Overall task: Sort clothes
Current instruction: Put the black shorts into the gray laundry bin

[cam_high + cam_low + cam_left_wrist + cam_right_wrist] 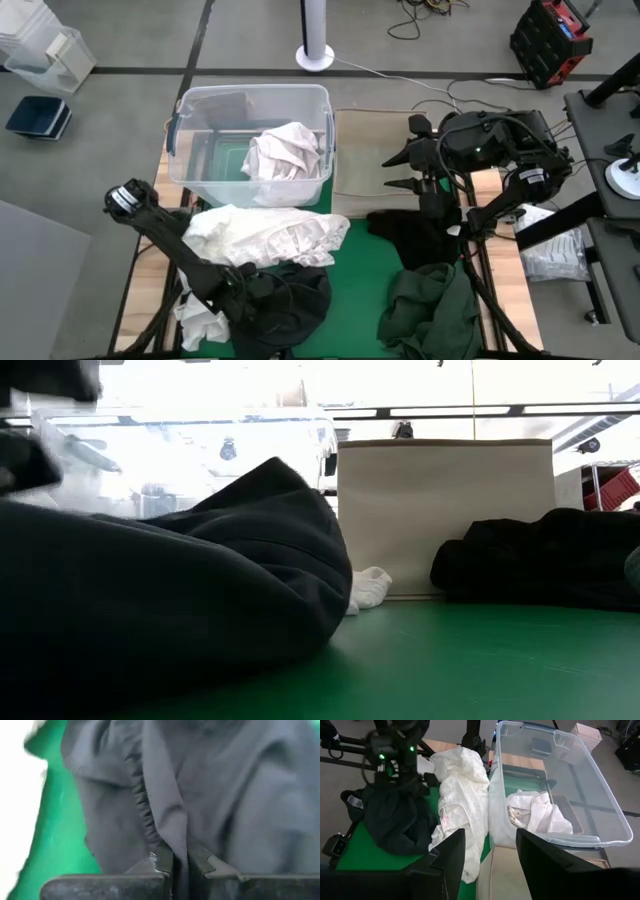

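Observation:
A black garment (295,300) lies bunched at the near left of the green mat (360,270), and my left gripper (243,296) is shut on it. In the low view it is the big dark mound (180,590). White garments (270,235) lie heaped just beyond it, partly against the clear bin (250,100), which holds one white garment (285,152). Another black garment (420,235) and a dark green one (430,310) lie on the mat's right side. My right gripper (490,855) hangs open above the far right, near the beige box (365,150), touching nothing. My left gripper (181,862) pinches a ribbed, gathered edge (172,827) of the black garment between its two fingers (164,862), with the band running straight out from between them. The rest of the garment lies slack in a heap on the mat.
The clear bin stands at the far left and the beige fabric box beside it at the far middle. A small white piece (370,588) lies at the box's foot. Bare green mat shows between the two near heaps.

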Controlling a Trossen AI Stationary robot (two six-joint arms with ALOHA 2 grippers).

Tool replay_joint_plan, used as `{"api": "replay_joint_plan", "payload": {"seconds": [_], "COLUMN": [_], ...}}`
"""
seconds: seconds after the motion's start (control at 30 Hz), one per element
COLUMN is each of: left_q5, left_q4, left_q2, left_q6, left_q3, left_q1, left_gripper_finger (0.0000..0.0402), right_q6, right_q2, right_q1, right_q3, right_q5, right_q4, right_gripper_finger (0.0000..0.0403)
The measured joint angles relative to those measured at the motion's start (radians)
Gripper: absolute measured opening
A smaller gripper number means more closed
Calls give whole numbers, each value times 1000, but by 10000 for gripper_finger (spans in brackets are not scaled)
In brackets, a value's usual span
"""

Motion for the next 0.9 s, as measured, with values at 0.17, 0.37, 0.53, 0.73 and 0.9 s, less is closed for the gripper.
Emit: {"api": "replay_joint_plan", "payload": {"seconds": [0.17, 0.37, 0.53, 0.73, 0.9], "left_q5": [5, 0, -15, -91, -253], "left_q4": [-166, -323, -454, -565, -664], "left_q2": [-24, -77, -84, -84, -84], "left_q6": [52, 53, 55, 84, 148], "left_q3": [148, 302, 450, 631, 802], "left_q1": [0, 0, 1, 1, 1], "left_gripper_finger": [1, 0, 0, 0, 0], "right_q6": [-16, -30, -28, 11, 25], "right_q2": [0, 0, 0, 5, 33], "right_q1": [-2, -2, -2, -2, -2], "right_q3": [0, 0, 0, -3, -11], "right_q5": [0, 0, 0, 0, -1], "right_q4": [1, 3, 34, 99, 116], "right_gripper_finger": [164, 163, 173, 199, 238]}}
